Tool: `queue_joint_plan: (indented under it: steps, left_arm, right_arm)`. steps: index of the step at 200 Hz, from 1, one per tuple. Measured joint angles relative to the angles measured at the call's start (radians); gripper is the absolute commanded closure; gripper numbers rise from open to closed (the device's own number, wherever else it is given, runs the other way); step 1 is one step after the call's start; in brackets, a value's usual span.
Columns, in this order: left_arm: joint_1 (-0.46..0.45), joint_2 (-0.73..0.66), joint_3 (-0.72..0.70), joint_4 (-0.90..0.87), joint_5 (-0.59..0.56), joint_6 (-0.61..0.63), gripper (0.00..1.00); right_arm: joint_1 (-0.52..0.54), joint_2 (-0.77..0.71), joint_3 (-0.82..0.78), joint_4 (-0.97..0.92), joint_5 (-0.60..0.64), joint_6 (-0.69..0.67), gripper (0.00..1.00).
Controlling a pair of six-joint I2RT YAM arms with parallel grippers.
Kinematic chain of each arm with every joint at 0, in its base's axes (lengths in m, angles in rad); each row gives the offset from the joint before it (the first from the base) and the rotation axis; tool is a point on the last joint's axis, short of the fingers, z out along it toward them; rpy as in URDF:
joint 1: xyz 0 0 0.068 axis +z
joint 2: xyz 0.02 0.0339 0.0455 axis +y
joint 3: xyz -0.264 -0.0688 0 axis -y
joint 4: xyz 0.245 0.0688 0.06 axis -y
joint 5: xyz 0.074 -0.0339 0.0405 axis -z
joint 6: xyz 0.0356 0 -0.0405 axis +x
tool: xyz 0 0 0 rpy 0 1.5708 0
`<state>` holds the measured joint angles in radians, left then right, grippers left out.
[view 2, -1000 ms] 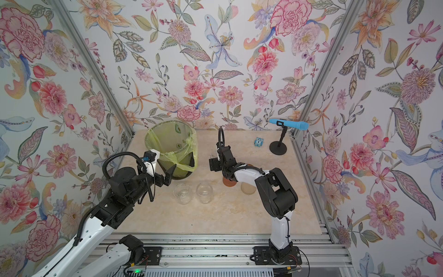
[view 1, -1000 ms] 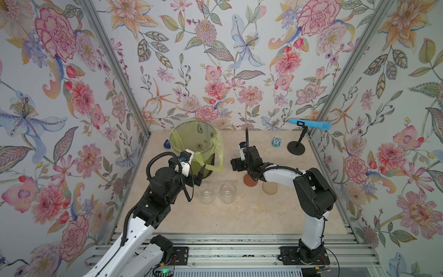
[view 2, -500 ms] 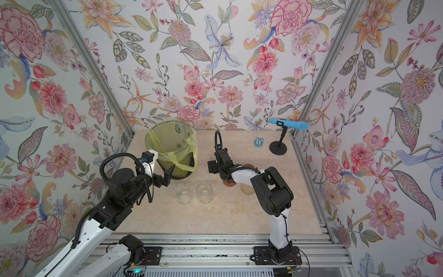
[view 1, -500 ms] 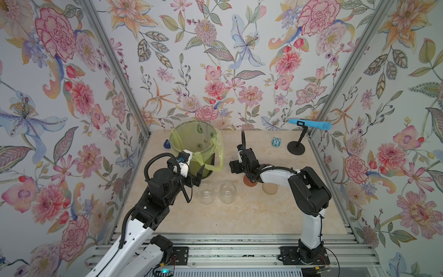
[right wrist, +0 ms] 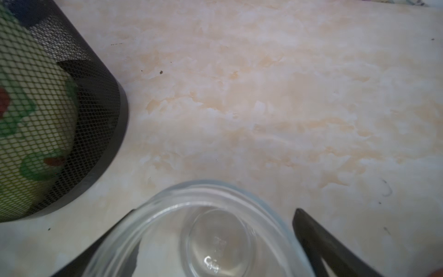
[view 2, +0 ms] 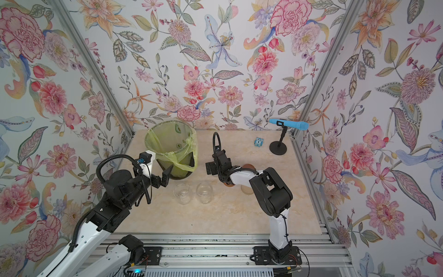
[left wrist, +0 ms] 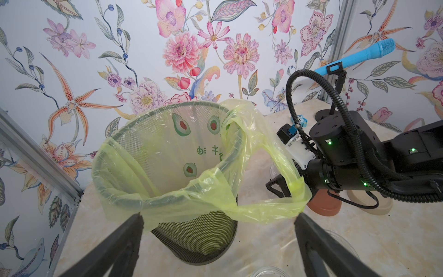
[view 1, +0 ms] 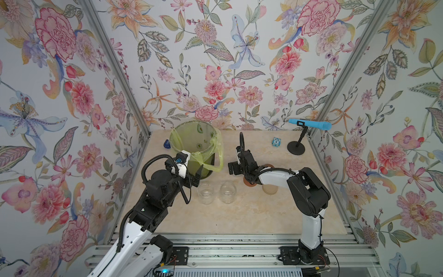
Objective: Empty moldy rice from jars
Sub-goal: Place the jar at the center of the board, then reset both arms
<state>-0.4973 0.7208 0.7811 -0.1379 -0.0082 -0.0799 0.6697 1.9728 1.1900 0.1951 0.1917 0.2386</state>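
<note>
Roughly where it was, left hand [left wrist: 218,217] hovers before bin [view 1: 176,141], jaws apart, gripping nothing. On desk [view 1: 239,215], first jar [view 1: 205,193] and second jar [view 1: 228,191] upright, same spots. Right hand [right wrist: 213,211], edged toward bin since second ago, jaws spread around third jar [right wrist: 215,242] near bin base; one finger [right wrist: 318,237] clear of glass.

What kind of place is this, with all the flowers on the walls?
Probably a robot test booth, not a real room: flowery wallpaper panels held by bare metal posts, two black-and-white robot arms bolted to a metal rail, and a small marble-look tabletop.
</note>
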Motion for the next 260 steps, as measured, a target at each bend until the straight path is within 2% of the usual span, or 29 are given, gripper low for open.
queue_joint_plan:
  steps: [87, 141, 168, 214, 260]
  left_arm:
    - [0.0, -0.011, -0.008, 0.0, -0.013, 0.005, 0.0]
    - [0.0, -0.03, -0.026, 0.002, -0.072, 0.039, 0.0]
    - [0.0, -0.04, -0.077, 0.029, -0.13, 0.048, 0.0]
    - [0.018, -0.048, -0.223, 0.122, -0.222, 0.019, 0.0]
    - [0.084, -0.035, -0.368, 0.239, -0.282, -0.034, 0.0]
  right_arm:
    - [0.014, -0.102, -0.005, -0.027, 0.027, -0.008, 0.0]
    - [0.005, -0.264, -0.044, -0.087, 0.018, -0.003, 0.0]
    - [-0.011, -0.369, -0.085, -0.112, 0.004, 0.0, 0.0]
    - [-0.124, -0.544, -0.227, -0.135, -0.006, 0.001, 0.0]
    - [-0.295, -0.736, -0.443, -0.147, -0.036, -0.009, 0.0]
